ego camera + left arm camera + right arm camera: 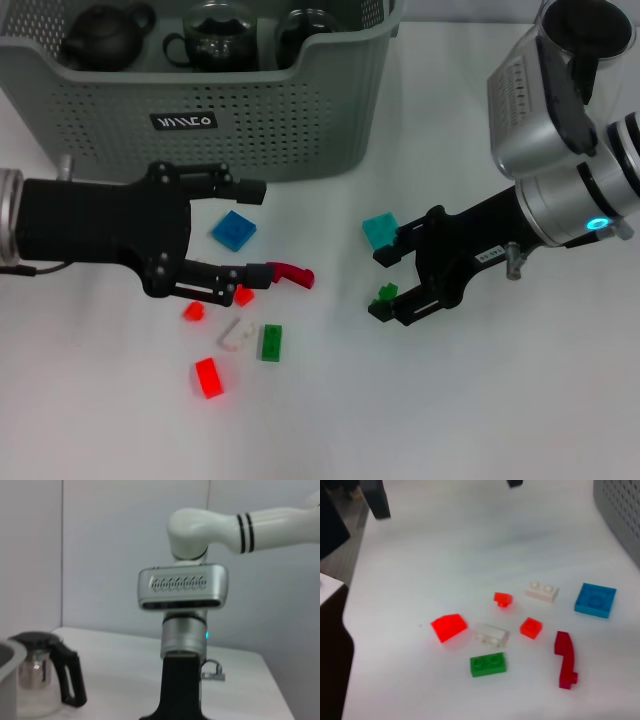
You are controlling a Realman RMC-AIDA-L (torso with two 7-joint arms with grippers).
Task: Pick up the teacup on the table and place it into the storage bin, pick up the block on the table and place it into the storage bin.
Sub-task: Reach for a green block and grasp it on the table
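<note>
1. Looking down from the head view, the storage bin (pixel 200 100) stands at the far side of the white table (pixel 450 420), its black label facing the robot. One dark teapot and two glass cups sit inside it; no teacup shows on the table.
2. The left gripper (pixel 245 230) hovers high over the table just in front of the bin. Its fingers are spread wide and hold nothing. A blue block (pixel 233 231) lies between them, untouched. The dark red curved piece (pixel 293 273) lies at the tip of the nearer finger.
3. The right gripper (pixel 385 283) hangs over the table to the right of the scattered blocks. Its fingers are parted. A teal block (pixel 380 231) lies at the far fingertip and a small green block (pixel 386 293) near the other; grip on either cannot be confirmed.
4. A green brick (pixel 270 342), a white brick (pixel 233 333) and several red pieces lie near the left gripper.
5. The left wrist view shows the right arm across the table and a glass pot (pixel 42 680) with a black handle. The arm's own fingers do not appear.
6. The right wrist view shows the loose blocks on the table, with the bin wall at one edge.
</note>
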